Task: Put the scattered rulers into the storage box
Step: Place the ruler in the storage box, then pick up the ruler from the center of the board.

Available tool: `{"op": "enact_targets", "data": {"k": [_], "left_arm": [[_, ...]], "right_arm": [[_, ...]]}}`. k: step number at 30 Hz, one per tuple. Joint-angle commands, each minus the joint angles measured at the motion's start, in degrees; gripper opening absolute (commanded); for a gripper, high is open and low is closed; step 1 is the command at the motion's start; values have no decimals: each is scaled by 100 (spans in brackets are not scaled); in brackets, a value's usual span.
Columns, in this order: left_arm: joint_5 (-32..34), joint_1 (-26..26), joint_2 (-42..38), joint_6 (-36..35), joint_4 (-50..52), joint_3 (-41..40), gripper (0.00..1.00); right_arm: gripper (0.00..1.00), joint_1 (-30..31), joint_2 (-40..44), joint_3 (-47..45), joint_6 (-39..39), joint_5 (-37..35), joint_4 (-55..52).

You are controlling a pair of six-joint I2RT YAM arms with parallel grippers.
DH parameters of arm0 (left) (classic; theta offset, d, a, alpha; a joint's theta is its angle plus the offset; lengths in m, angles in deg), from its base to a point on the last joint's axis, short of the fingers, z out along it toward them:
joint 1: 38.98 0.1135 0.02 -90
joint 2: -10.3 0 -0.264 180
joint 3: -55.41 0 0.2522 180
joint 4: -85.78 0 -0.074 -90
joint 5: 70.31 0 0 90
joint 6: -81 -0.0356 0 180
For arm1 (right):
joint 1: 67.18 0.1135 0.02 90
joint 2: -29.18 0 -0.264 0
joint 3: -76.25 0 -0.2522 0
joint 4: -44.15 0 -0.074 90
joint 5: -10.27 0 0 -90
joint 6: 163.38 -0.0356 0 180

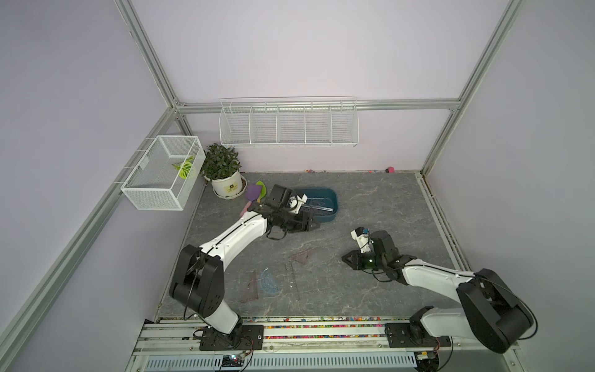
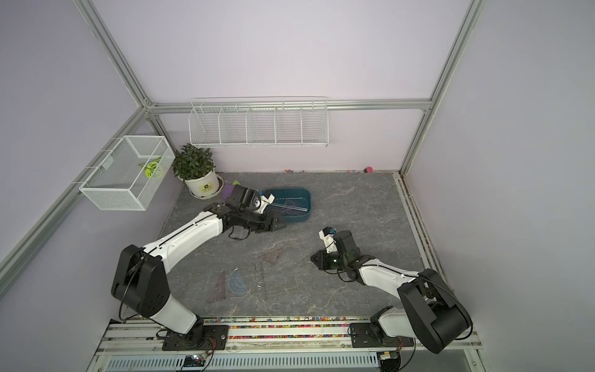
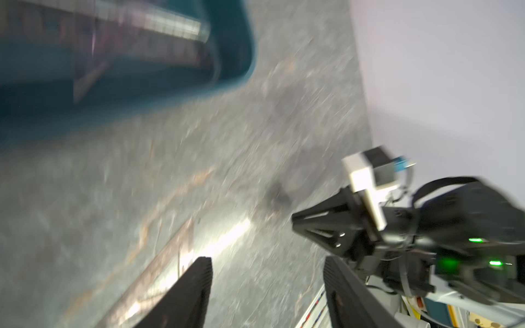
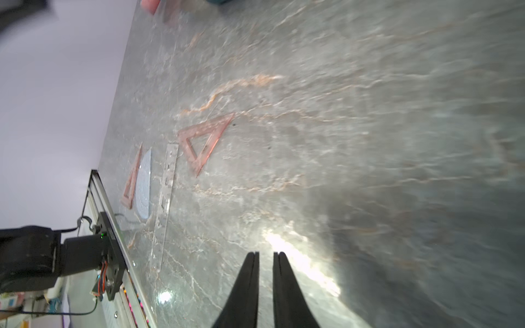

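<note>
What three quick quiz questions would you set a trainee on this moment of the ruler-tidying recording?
1. How many rulers lie on the table outside the storage box?
2. True or false: the left gripper is clamped on a ruler.
3. The right gripper hangs: A inside the storage box; B over bare table, to the right of the loose rulers; C directly over the loose rulers.

Key
1. Four: two triangles, a protractor and a straight strip.
2. False: its jaws stand wide apart with nothing between them.
3. B.
</note>
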Motion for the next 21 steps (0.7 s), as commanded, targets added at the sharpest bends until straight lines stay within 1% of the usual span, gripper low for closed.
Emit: {"op": "enact_targets", "data": {"k": [1,3,5,7,14,17,19,21], "left_arm": [[258,19,-313,493,-596,-767,69],[461,22,-405,570,-621,-1016,69],[785,22,-383,607,-557,-1087,70],[947,20,-282,631,-636,-1174,70],[867,22,484,644,-1015,-1165,70],[878,24,676,648,-1074,-1222,70],[930,23,712,669,-1103,-1284,70],[917,18,680,683,-1146,-1344,70]], "right_arm": [[19,364,-169,205,49,-495,-169],[20,592,-275,336,11,-657,-174],[20,811,-397,483,-18,-830,-191],[20,1010,-548,627,-52,-947,-199],[25,1513,-970,986,-28,-1211,-297],[35,1801,-1050,1213,209,-1540,-588],[45,2027,-1126,1392,419,-1859,-798],[50,2184,-1227,1503,547,-2062,-850]]}}
